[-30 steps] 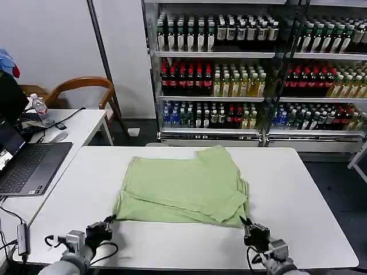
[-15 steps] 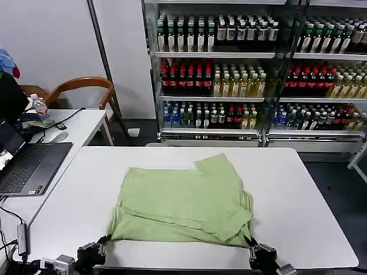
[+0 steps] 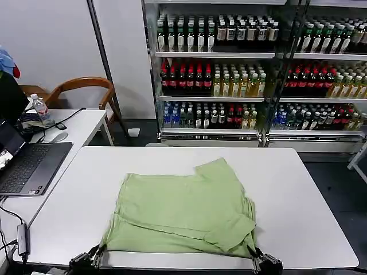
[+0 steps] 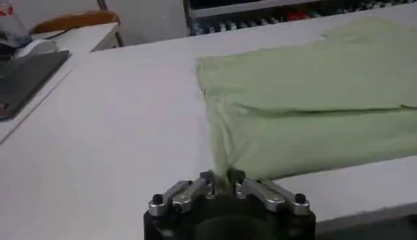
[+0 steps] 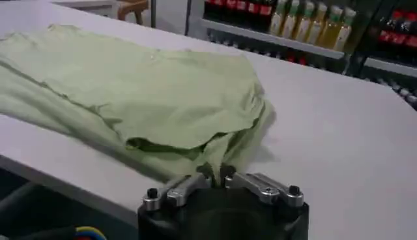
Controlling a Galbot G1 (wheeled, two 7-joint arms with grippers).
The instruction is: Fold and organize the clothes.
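The clothes are one light green shirt (image 3: 183,209), folded and lying plain side up near the front of the white table (image 3: 298,189). Its near hem stops just short of the table's front edge. My left gripper (image 3: 94,258) is shut on the shirt's near left corner (image 4: 225,166) near that edge. On the other side, my right gripper (image 3: 258,260) pinches the near right corner (image 5: 225,153), where several layers bunch up. In the left wrist view the left gripper (image 4: 221,177) holds a thin strip of cloth between its fingers. The right gripper (image 5: 217,171) does the same in its own view.
A side desk at the left carries a laptop (image 3: 26,166), a water bottle (image 3: 39,107) and cables. A wooden chair (image 3: 80,86) stands behind it. Shelves of drink bottles (image 3: 252,69) fill the back. Bare tabletop lies left, right and beyond the shirt.
Both grippers have drawn back toward the table's front edge, dragging the shirt toward me. The shirt's near hem now lies just short of the edge.
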